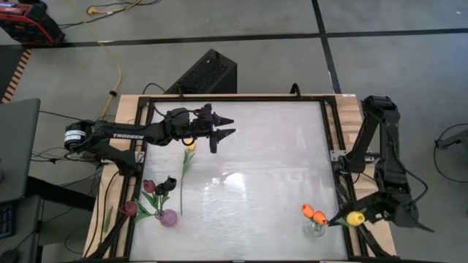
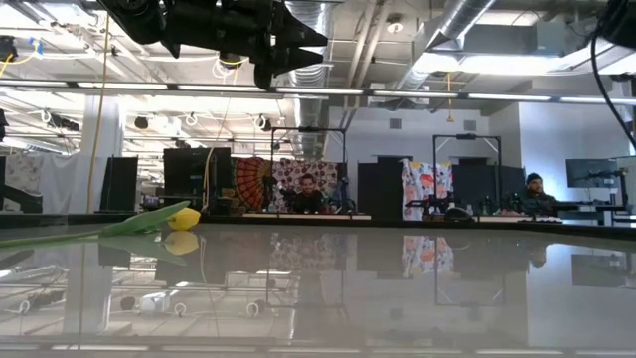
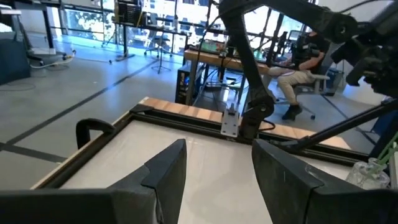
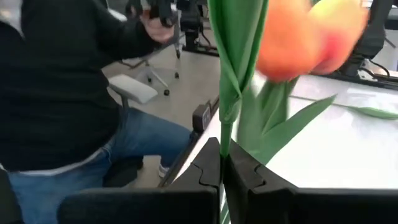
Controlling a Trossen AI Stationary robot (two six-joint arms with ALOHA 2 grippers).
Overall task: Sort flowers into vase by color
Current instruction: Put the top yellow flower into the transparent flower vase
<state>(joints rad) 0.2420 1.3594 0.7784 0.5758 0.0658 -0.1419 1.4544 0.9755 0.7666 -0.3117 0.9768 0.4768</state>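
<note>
**Right gripper clamped on a tulip stem, left gripper open above the table**

The right gripper [image 4: 222,171] has its two dark fingers pressed together on the thin green stem of a yellow tulip [image 1: 355,218], and the stem rises straight up between them in the right wrist view (the head is out of view). From above, this gripper [image 1: 342,218] sits at the table's right near edge, just beside a clear vase [image 1: 315,230] that holds orange tulips [image 1: 314,214]. The right arm reaches down the table's right side from its mount and bends inward at the wrist.

The left gripper [image 1: 225,126] is part open and holds nothing; its fingers [image 3: 163,176] show a gap with the white tabletop [image 1: 270,161] between them. The left arm stretches level from the left side toward the far middle of the table, raised above the surface in the low view.

A yellow tulip [image 1: 189,147] lies flat on the table just below the left gripper, its stem running toward the near edge. At the near left corner a pinkish vase [image 1: 169,218] holds dark maroon tulips [image 1: 150,187]. A person in a dark top and jeans [image 4: 68,106] sits beyond the table's near edge.
</note>
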